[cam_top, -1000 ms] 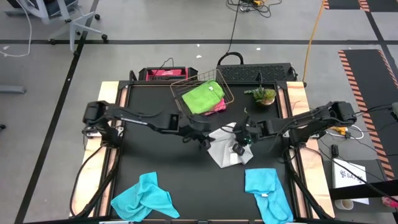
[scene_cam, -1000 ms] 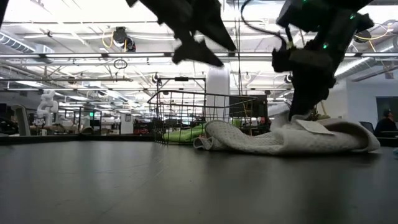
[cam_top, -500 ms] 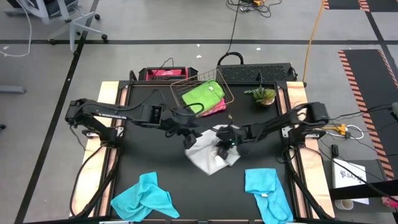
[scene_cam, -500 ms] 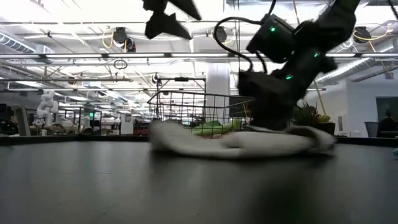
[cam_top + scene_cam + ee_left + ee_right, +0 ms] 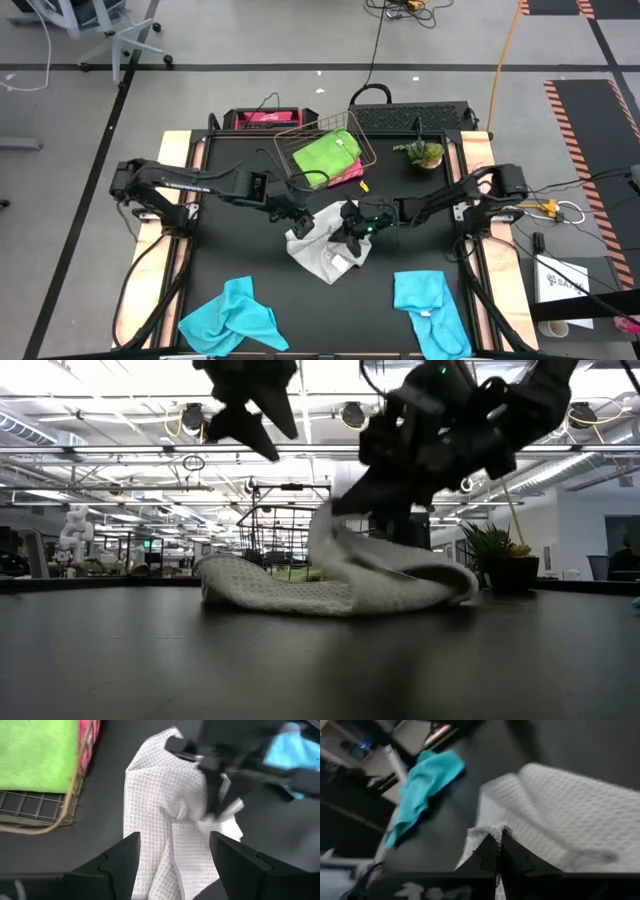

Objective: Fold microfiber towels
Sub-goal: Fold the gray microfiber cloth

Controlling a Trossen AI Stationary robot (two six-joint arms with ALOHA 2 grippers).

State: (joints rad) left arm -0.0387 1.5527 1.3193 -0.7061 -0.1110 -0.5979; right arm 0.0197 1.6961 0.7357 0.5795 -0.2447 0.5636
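Black matting covers your worktop (image 5: 230, 250), wood-edged, on a grey workshop floor with cables; beyond it the low view shows a bright hall with ceiling lights. Take the copper wire basket (image 5: 325, 155) as landmark: it holds the lime green towel (image 5: 326, 154) over the pink towel (image 5: 349, 173). Just in front of it lies the light grey towel (image 5: 322, 250), crumpled. Your right gripper (image 5: 350, 232) has its jaws closed on a raised edge of it; your left gripper (image 5: 297, 222) hovers beside it, jaws wide, holding nothing. You seem to be spreading it, so next have the left pinch a free corner. Two turquoise towels (image 5: 232, 316) wait well in front of the basket.
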